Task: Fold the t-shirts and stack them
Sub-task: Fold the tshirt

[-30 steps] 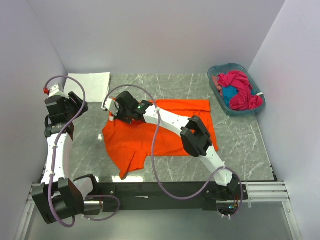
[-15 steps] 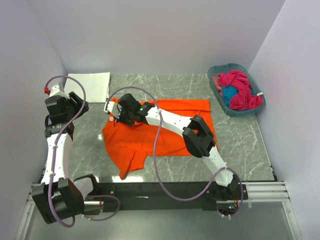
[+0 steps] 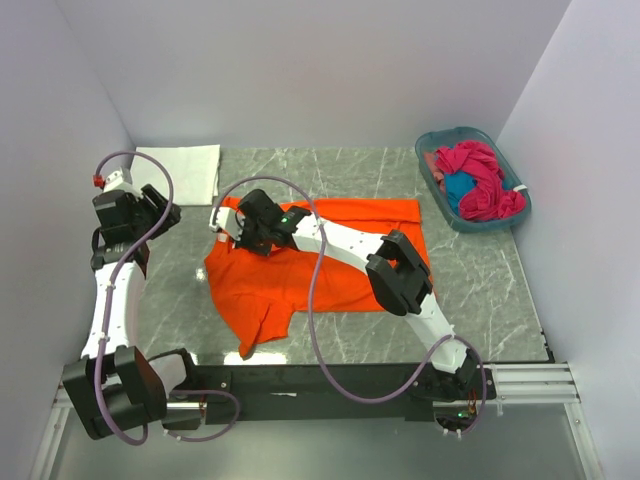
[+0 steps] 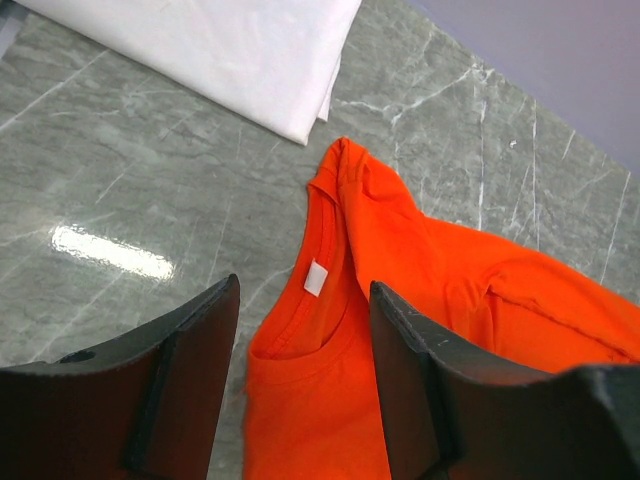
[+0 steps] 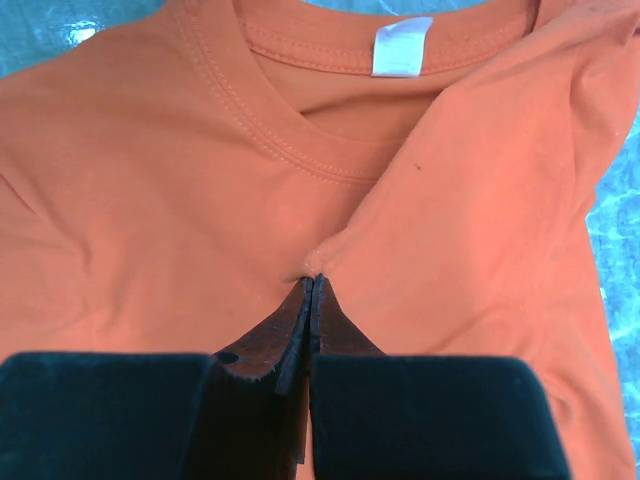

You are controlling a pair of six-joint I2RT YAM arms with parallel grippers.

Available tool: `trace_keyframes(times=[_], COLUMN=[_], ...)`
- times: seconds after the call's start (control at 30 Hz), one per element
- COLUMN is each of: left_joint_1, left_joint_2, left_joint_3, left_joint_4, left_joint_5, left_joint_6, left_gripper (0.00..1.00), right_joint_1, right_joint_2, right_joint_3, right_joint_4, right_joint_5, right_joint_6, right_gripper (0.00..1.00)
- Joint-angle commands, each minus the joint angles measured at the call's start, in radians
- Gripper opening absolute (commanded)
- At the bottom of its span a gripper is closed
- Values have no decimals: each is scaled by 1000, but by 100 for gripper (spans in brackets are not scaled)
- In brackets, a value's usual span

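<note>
Orange t-shirt (image 3: 262,290), soft, light and limp, lies rumpled left of centre on the marble surface (image 3: 480,280). The right pincer (image 5: 312,285), pressed together, pinches a tuck of cloth just below the collar (image 5: 300,150). The left pincer (image 4: 302,300) hangs spread and empty. Shoulder seams likely give surer holds. Open room lies right, while a folded white t-shirt (image 3: 180,165) fills the far-left corner.

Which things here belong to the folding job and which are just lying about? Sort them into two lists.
Job:
- bright orange cloth t-shirt
- folded white cloth shirt
- crumpled magenta cloth shirt
- blue cloth shirt
- right end effector, pinching the orange one

Lying about:
- teal plastic basket, holding the magenta and blue shirts
- grey marbled tabletop
</note>
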State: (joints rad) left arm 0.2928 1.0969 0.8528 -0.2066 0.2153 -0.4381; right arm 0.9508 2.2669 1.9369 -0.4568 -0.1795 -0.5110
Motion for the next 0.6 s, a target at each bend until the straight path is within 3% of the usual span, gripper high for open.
trace_keyframes(times=[0.0,0.27,0.3,0.33,0.5,0.57], left_joint_1=[0,0,0,0,0,0], left_joint_2=[6,15,17,23,46,55], left_joint_3=[2,0,0,-1,5,3], left_joint_4=[30,30,33,33,33,41], left_joint_5=[32,38,41,48,65,78], left_joint_6=[10,10,7,7,-4,-10], left_gripper=[60,60,60,61,61,63], right_joint_1=[-3,-1,-1,-1,-52,-130], right_joint_2=[-83,-50,-52,-55,-167,-203], right_joint_3=[-1,17,17,14,-65,-70], right_joint_4=[4,-49,-65,-68,9,13], right_joint_5=[-29,-61,-63,-66,-55,-110], right_joint_6=[-17,-35,-38,-40,44,120], right_gripper=[0,1,6,24,38,42])
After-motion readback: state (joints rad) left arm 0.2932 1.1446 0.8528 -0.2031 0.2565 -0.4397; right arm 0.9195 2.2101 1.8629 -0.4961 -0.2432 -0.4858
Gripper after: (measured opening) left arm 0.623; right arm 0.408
